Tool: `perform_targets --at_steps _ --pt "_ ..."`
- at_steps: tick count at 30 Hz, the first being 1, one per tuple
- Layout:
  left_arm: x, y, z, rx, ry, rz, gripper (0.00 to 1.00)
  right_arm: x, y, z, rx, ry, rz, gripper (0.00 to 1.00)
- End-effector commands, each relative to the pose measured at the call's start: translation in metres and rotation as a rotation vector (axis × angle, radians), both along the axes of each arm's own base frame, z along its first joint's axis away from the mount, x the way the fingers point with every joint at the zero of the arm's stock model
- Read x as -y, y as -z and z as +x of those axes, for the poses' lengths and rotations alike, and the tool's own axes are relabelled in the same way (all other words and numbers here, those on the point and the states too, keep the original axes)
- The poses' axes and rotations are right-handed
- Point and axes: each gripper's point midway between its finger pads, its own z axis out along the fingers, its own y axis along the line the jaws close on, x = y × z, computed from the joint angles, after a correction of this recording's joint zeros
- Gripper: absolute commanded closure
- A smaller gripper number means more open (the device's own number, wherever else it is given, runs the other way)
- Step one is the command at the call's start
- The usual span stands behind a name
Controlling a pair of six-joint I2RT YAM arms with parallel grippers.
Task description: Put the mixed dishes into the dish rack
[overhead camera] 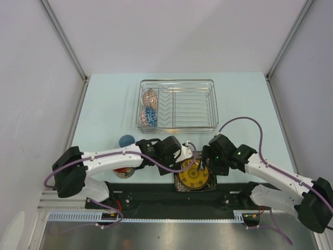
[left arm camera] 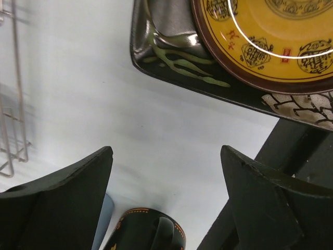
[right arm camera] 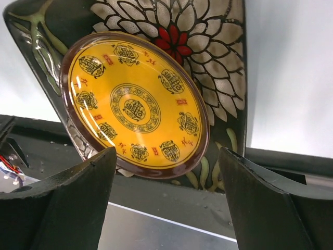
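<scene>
The dark square plate (overhead camera: 180,183) with a yellow round, brown-rimmed plate on top lies at the table's near edge between the arms. My left gripper (overhead camera: 187,152) hangs open just left of its far corner, nothing between the fingers; the plate's corner (left arm camera: 171,57) shows ahead. My right gripper (overhead camera: 206,158) stands open above the plate's right side, one finger over the yellow plate and the other past its edge, without touching. The light-blue cup (overhead camera: 126,140) stands on the table. The mug (left arm camera: 148,232) sits under the left arm. Both patterned bowls, reddish-white (overhead camera: 150,98) and blue (overhead camera: 149,117), stand in the dish rack (overhead camera: 192,104).
The rack's right part holds only wire prongs. The black base rail (overhead camera: 156,190) runs along the near edge under the plate. Grey walls close in the table on three sides. Rack wires (left arm camera: 13,104) show at the left of the left wrist view.
</scene>
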Motion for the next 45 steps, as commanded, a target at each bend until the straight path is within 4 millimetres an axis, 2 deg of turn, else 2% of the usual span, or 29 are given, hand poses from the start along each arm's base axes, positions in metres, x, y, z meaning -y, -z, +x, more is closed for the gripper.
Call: perform_targets --at_steps 1,8,12,26,31,37,41,45 --pt "0.006 0.008 -0.003 -0.026 0.013 -0.004 0.10 -0.010 0.004 0.005 0.008 -0.038 0.032 0.16" --pt "0.015 0.014 0.001 -0.021 0.043 0.000 0.11 -0.008 0.026 0.005 -0.038 -0.033 0.040 0.17" --pt "0.024 0.018 0.003 -0.030 0.054 -0.005 0.11 -0.002 0.041 -0.002 -0.084 -0.027 0.048 0.18" --pt "0.057 0.026 0.018 -0.030 0.046 -0.034 0.11 -0.007 0.045 -0.007 -0.132 0.037 0.236 0.31" --pt "0.059 0.031 0.019 -0.037 0.042 -0.031 0.11 -0.010 0.042 -0.008 -0.139 0.050 0.279 0.33" --pt "0.055 0.030 0.012 -0.051 0.076 -0.020 0.11 -0.013 0.041 -0.004 -0.127 0.061 0.293 0.33" --pt "0.042 0.028 -0.003 -0.087 0.133 -0.016 0.11 -0.015 0.041 -0.001 -0.120 0.065 0.298 0.34" --pt "0.039 0.028 -0.024 -0.140 0.193 -0.026 0.11 -0.018 0.041 0.005 -0.111 0.071 0.311 0.35"
